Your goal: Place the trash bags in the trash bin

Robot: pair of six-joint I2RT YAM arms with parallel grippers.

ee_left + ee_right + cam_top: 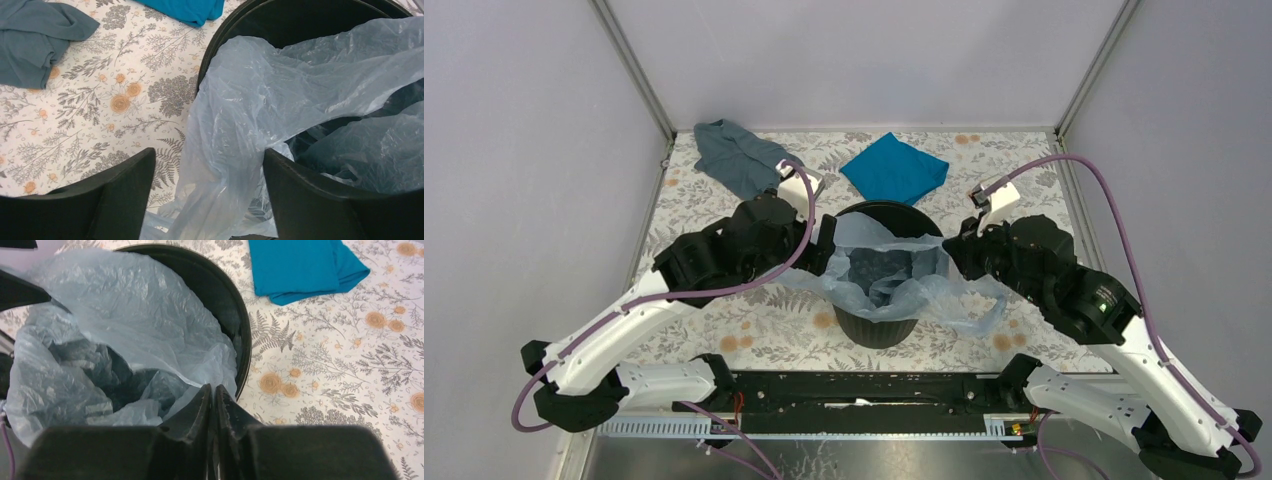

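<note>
**Top view.** The trash bin (pixel 876 330) stands at the middle of the table (pixel 724 320). The trash bag (pixel 894 265) lies partly in its mouth, and film spills over the left and right rim onto the table. The left gripper (pixel 824 245) sits at the left rim and the right gripper (pixel 952 250) at the right rim.

**Left wrist view.** The fingers (pixel 125 195) stand wide apart. They straddle a hanging fold of film and clamp nothing.

**Right wrist view.** The fingers (pixel 192 415) are closed almost together at the film's edge. Whether film is pinched cannot be told.

**Step in hand.** Folding the bag's edge over the outside of the rim. The next move probably calls for gripping the bag's edge, pulling it out over the rim and pressing it down.
</note>
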